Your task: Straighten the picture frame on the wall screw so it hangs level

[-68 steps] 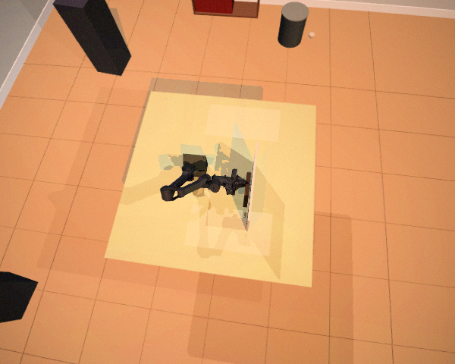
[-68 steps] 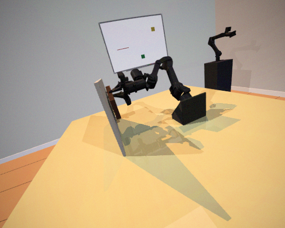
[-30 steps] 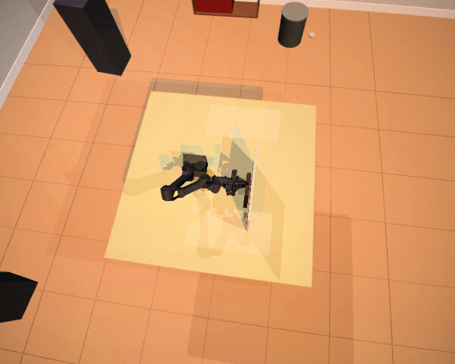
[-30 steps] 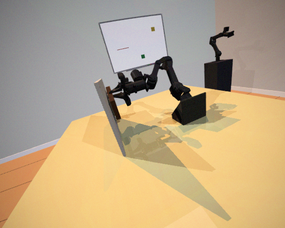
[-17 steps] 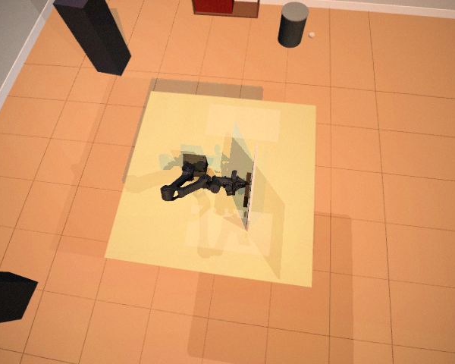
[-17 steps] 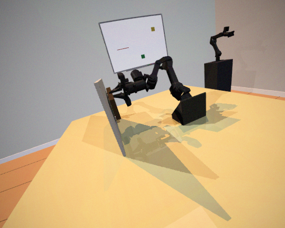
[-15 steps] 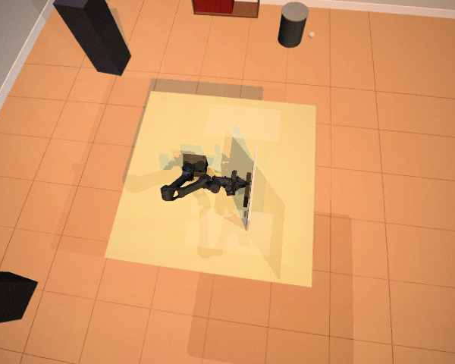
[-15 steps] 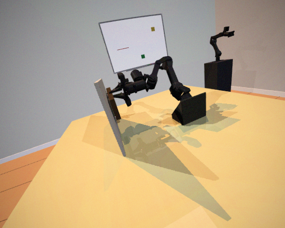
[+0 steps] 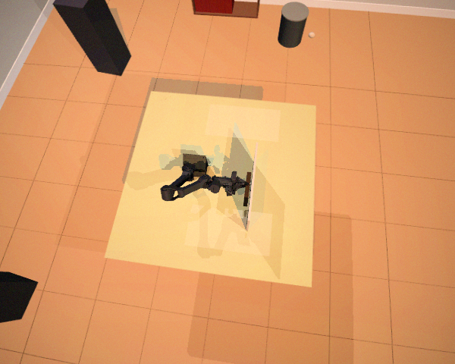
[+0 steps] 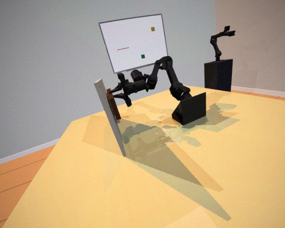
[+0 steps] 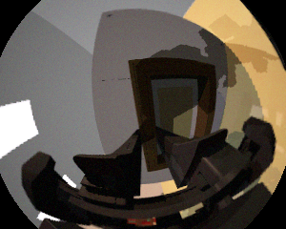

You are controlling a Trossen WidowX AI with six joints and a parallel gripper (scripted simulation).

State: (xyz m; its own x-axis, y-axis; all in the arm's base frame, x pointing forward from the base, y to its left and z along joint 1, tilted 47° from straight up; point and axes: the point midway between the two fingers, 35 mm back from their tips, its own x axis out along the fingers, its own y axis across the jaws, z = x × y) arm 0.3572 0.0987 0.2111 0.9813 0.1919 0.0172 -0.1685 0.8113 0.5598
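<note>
The brown picture frame (image 9: pixel 246 196) (image 10: pixel 115 109) (image 11: pixel 141 95) hangs on the near face of the thin upright wall panel (image 9: pixel 255 156) (image 10: pixel 105 104) (image 11: pixel 115 57). My gripper (image 9: pixel 248 183) (image 10: pixel 111 94) (image 11: pixel 147 131) is shut on the frame's upper bar, one finger above it and one below. In the wrist view that bar slants against the image, but the lens bends the panel's edges, so the exact tilt is hard to tell. The screw and the notched strip are hidden behind the frame. The fingers cover part of the frame at the bottom of the wrist view.
The arm's dark wedge-shaped base (image 9: pixel 194 163) (image 10: pixel 194 108) stands on the yellow table top (image 9: pixel 141 235) (image 10: pixel 64 184), facing the panel. A whiteboard (image 10: pixel 135 39) hangs on the far wall. A second arm (image 10: pixel 215 44) on a dark pedestal (image 10: pixel 217 76) stands beyond the table.
</note>
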